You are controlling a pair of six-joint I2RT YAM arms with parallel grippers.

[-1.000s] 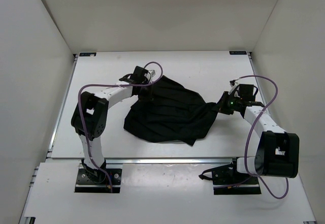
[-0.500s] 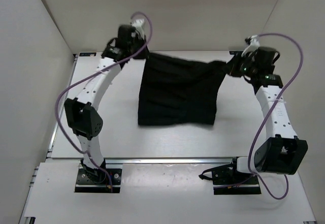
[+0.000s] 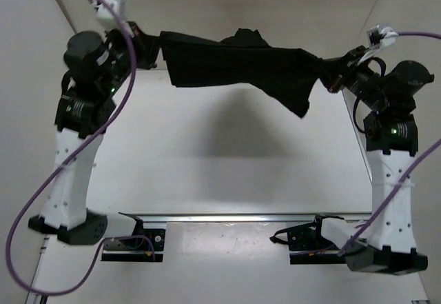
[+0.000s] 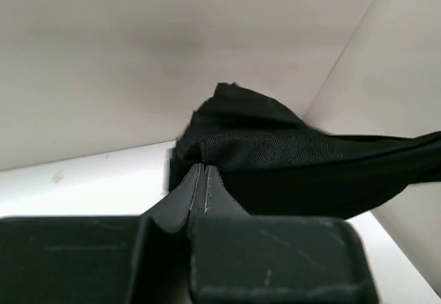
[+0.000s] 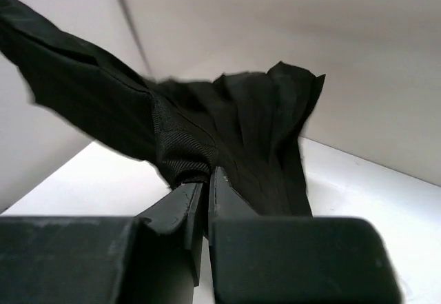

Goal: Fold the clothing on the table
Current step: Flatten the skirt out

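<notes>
- The left gripper (image 3: 150,47) is clenched on one end of the clothing (image 3: 234,63), its two fingers pressed together with black cloth caught between them
- The right gripper (image 3: 329,71) is clamped the same way on the other end, with a bunched knot of fabric squeezed at its tips
- The clothing hangs in the air between the two grippers, above the table (image 3: 227,173) and touching it nowhere that I can see; its shadow lies on the white surface below
- Its long axis runs from one gripper to the other, side to side across the table
- The cloth is not spread evenly: a loose flap droops just inward of the right gripper and a hump of fabric stands up near the middle, so the span looks bunched rather than flat
- Both arms are up high and about equally far from the middle of the cloth, so neither is nearer; each has its own end
- To my eye the next move turns on that span: the grippers would need to come down together with the line between them taut, so the cloth lands flat before any fold
- The risk, I'd say, is the drooping flap landing first and tucking under
</notes>
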